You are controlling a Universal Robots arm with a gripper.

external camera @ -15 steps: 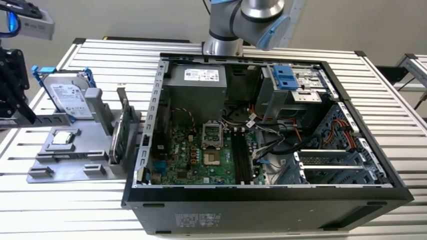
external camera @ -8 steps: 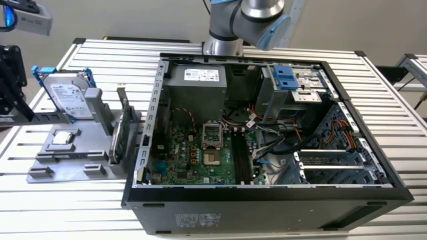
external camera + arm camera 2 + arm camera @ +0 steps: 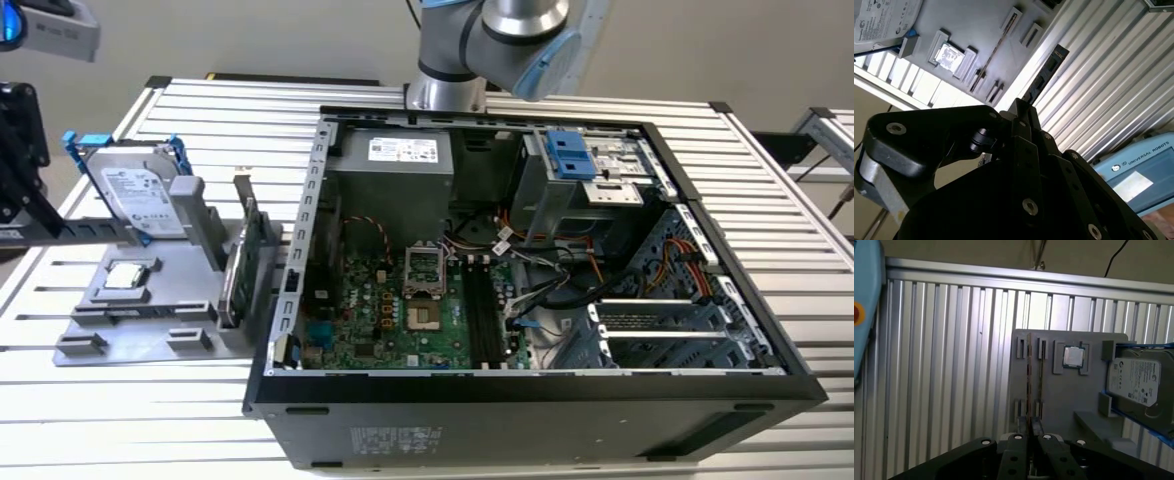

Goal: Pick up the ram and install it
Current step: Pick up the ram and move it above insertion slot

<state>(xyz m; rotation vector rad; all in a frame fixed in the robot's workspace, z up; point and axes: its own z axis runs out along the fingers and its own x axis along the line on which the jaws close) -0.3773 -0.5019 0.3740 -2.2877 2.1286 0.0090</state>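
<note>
The end effector [image 3: 1021, 107] is clamped tight on one end of the ram [image 3: 1046, 75]. So narrow a hold could let it twist and miss its slot in the computer case [image 3: 534, 390].

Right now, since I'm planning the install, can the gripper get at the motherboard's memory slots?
Probably yes: the case is open and the memory slots lie uncovered, cables just beside them. The gripper holds the ram.

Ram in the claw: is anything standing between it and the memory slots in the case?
The claw holds the ram over the parts tray. In the exterior view, between it and the memory slots stand the hard drive, the upright card and the case wall. The slots themselves look uncovered; cables lie beside them.
</note>
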